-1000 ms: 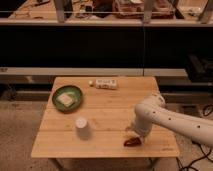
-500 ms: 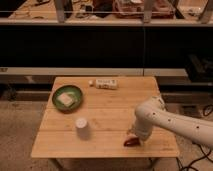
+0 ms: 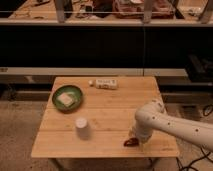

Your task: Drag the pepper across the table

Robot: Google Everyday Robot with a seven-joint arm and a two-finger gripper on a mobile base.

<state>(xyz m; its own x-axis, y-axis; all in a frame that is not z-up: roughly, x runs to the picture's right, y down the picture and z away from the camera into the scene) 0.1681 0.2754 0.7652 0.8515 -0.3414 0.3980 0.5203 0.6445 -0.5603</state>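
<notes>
a wooden table [image 3: 100, 112] fills the lower middle of the frame, on a speckled floor in front of dark shelving. the robot's white arm [image 3: 170, 125] reaches in from the lower right edge and bends down over the lower right part of the tabletop. the gripper [image 3: 133, 137] points down at the end of the arm, low over the wood near the table's front edge. it is mostly hidden behind the wrist, so i cannot tell how far open it is or whether it has hold of anything. the pepper [image 3: 130, 142], small and dark red, lies on the table right at the gripper's tip, just left of the arm, close to the front edge.

a white cup [image 3: 82, 128] stands upside down in the lower left of the tabletop, well apart from the pepper. a green bowl [image 3: 67, 91] with a pale piece inside sits in the upper left part. a white bottle [image 3: 106, 83] lies on its side near the back edge, at the top middle.
</notes>
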